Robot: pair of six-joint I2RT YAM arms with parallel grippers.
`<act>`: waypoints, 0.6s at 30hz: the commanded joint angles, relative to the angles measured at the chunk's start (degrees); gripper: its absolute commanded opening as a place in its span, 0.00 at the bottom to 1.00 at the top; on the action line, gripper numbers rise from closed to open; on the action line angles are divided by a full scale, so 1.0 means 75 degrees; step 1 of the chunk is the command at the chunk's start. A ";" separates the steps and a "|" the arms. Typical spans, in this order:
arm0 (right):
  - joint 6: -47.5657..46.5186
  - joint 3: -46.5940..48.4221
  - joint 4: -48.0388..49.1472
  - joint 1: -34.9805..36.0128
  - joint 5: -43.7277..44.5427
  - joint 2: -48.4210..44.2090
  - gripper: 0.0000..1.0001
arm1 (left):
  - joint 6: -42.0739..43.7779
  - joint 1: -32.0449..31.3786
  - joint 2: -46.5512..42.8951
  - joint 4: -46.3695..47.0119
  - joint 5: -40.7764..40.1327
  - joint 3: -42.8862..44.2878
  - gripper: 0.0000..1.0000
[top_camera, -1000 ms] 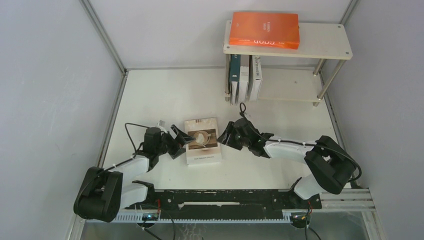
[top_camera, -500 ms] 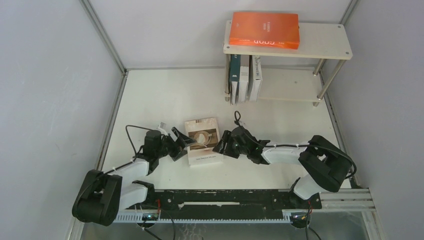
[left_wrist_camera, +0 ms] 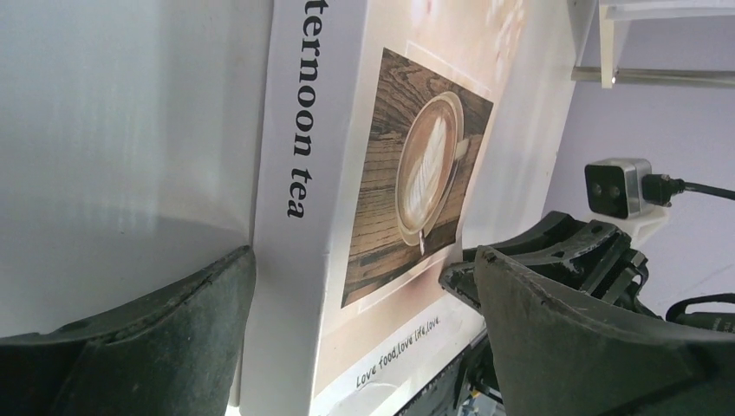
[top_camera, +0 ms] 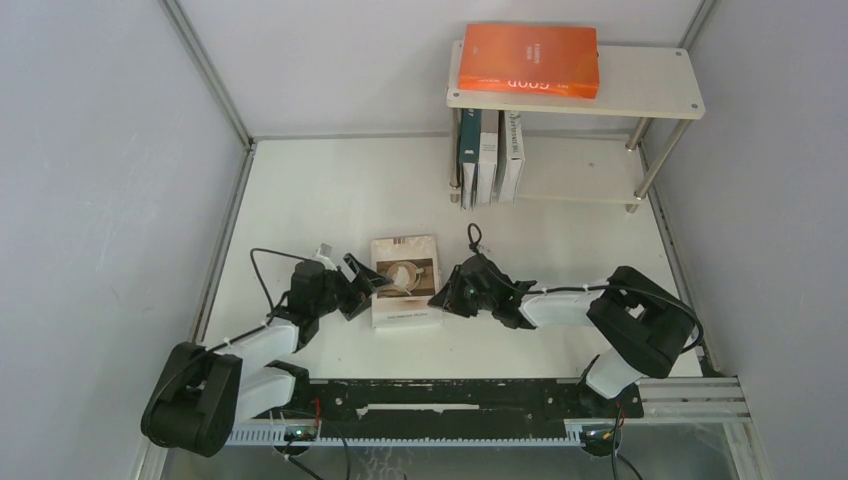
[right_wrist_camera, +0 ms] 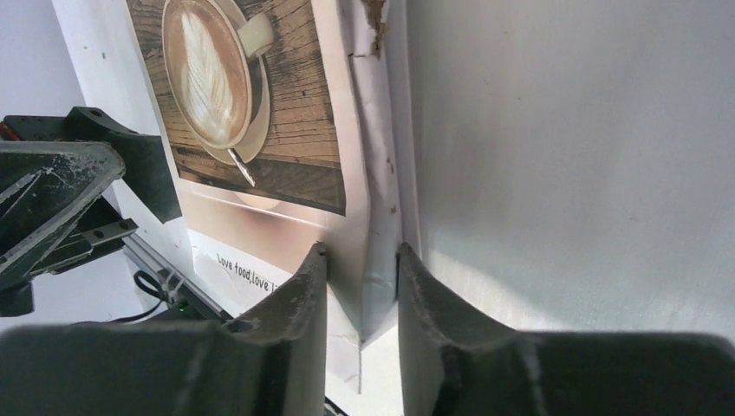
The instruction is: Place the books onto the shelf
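Observation:
The white book with the coffee-cup photo [top_camera: 405, 280] lies on the table between my two grippers. My right gripper [top_camera: 438, 296] is shut on its right edge; in the right wrist view the two fingers press the cover and the underside of that book [right_wrist_camera: 260, 130] at the right gripper [right_wrist_camera: 357, 253]. My left gripper [top_camera: 362, 284] is open, straddling the book's spine side [left_wrist_camera: 299, 173]; in its own wrist view the left gripper [left_wrist_camera: 364, 338] stands wide. On the shelf [top_camera: 640, 85] the orange book [top_camera: 528, 58] lies flat on top. Three books [top_camera: 488, 152] stand upright on the lower board.
The shelf's metal legs [top_camera: 660, 160] stand at the back right. Grey walls enclose the table on the left, back and right. A black rail [top_camera: 440, 395] runs along the near edge by the arm bases.
My right gripper moved in to the book's right edge and closed on it. The book shifted slightly. The left gripper stayed wide and barely moved.

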 commanded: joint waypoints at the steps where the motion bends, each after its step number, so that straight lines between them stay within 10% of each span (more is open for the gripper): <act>1: 0.0264 0.0108 0.0761 0.0169 -0.0317 -0.0169 0.23 | -0.0442 -0.0320 -0.0292 0.0279 0.0744 -0.0040 0.96; 6: 0.0404 -0.0015 0.0751 0.0049 -0.0384 -0.0501 0.00 | -0.0428 -0.0325 -0.0423 0.0209 0.0793 0.0051 0.97; 18: 0.0625 -0.0535 0.0719 -0.0546 -0.0927 -0.1626 0.00 | -0.0200 -0.0309 -0.0210 0.0055 0.0551 0.0095 1.00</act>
